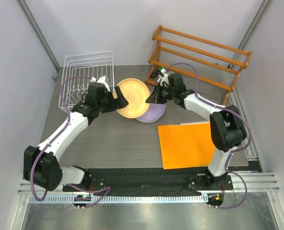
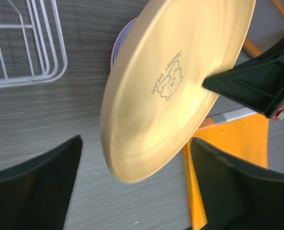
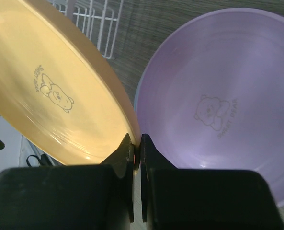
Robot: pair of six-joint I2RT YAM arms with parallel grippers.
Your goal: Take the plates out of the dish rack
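Pinching the yellow plate [image 3: 41, 96] by its rim w/ my right gripper [image 3: 137, 148], jaws shut tight on the edge. That's clear from the right wrist cam; from above the contact spot can be made out too. My left gripper [image 2: 136, 141] is spread wide, w/ the plate's lower rim btwn the fingers and no pad pressing it as far as I can tell. Both fingers are blurred dark shapes, cut off at the bottom.

The plate is up in the air, tilted, over the table [image 1: 108, 139] btwn the dish rack [image 1: 86, 67] and the stack [image 1: 151, 117]. It's pale yellow-orange, round, shallow, glossy, w/ a small bear outline and lettering printed mid-face. The lavender plate [image 3: 218, 96] tops the stack w/ the same bear print. Whatever's under it is mostly hidden; only thin pinkish and bluish rims [image 2: 117, 45] peek out beside the yellow one.
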